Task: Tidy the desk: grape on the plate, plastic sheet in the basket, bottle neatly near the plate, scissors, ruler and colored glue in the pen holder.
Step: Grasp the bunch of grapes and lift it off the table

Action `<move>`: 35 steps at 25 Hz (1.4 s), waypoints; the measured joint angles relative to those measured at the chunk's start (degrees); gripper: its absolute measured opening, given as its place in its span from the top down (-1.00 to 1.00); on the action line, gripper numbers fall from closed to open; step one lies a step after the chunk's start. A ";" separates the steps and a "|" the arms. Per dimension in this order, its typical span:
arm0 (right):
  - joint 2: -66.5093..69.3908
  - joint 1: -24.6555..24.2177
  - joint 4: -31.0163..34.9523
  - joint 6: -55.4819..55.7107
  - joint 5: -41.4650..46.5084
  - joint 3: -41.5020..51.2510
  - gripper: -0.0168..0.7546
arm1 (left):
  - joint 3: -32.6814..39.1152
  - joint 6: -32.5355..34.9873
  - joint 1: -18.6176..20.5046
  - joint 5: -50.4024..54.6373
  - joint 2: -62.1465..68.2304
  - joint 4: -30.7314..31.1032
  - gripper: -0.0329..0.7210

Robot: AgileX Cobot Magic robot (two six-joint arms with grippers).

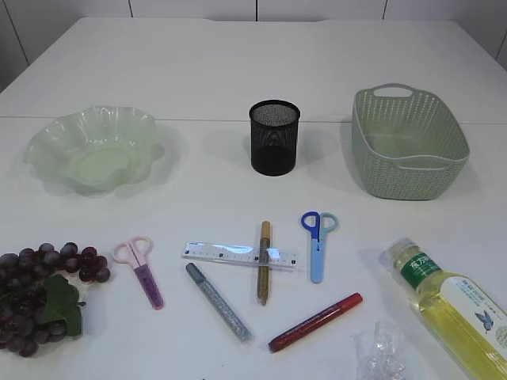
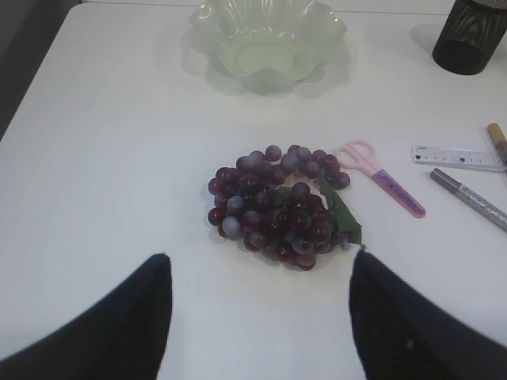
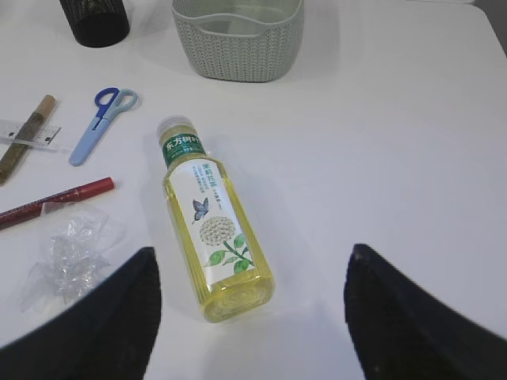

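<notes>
1. Looking along the desk, nothing is sorted yet: plate, pen holder and basket wait along the far side, while the grape bunch, scissors, ruler and glue pens lie along the near edge.
2. Left wrist view: left gripper hangs over the grapes, jaws wide, holding nothing.
3. Right wrist view: right gripper hovers by the lying bottle, wide open, empty; plastic sheet beside it.
</notes>
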 joint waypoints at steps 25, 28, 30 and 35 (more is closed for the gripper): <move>0.00 0.00 0.10 0.00 0.00 0.00 -0.51 | 0.00 0.00 0.00 0.00 0.00 0.00 -0.36; 0.00 0.00 0.10 0.00 0.00 0.00 -0.51 | 0.00 0.00 0.00 0.00 0.00 0.00 -0.36; 0.00 0.00 0.10 0.00 0.00 0.00 -0.51 | 0.00 0.00 0.00 0.00 0.00 0.00 -0.35; 0.00 0.00 0.10 0.00 0.00 0.00 -0.51 | 0.00 0.00 0.00 0.00 0.00 0.00 -0.35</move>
